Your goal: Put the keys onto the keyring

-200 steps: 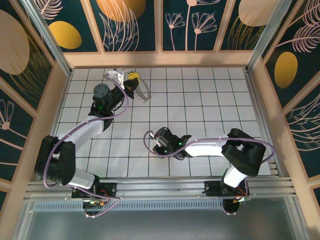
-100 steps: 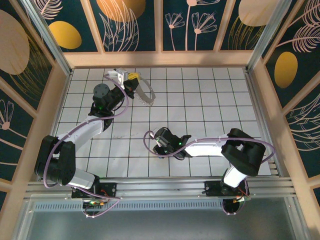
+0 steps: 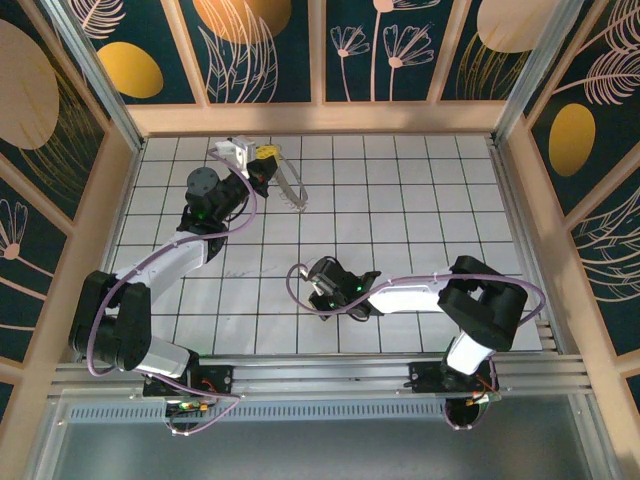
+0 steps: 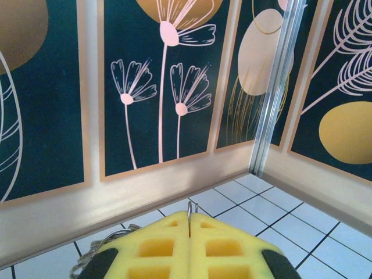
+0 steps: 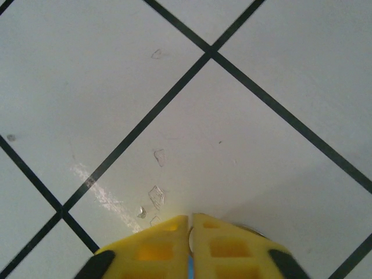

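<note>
Since the earlier frames the right gripper (image 5: 190, 218) has gone from partly parted to fully together. In its wrist view a sliver of silver and a trace of blue show in the seam between its yellow fingers, which I take to be the key (image 5: 190, 237), nipped right at the table (image 3: 420, 190) surface. The right arm sits about where it did a second ago.

The keyring (image 3: 291, 189) has changed too. It has swung in the left gripper's hold, and from above it now reads as a narrower, more edge-on arc than the open loop seen earlier. The left gripper (image 4: 190, 216) is shut on it. The thin wire stands up out of the seam between its fingers, and more of the hoop trails off to the lower left of the wrist view.

Measured from the keyring, the right gripper and key are well apart from it, nearer the arm bases and slightly to the right. The left gripper touches the keyring at the hoop's far end.

For the task, this looks like the pick just completed: both parts are now in hand, and the threading is not yet begun. The grip on the key looks shallow, so it may twist or slip on lifting. The key must then be carried across to the keyring.
</note>
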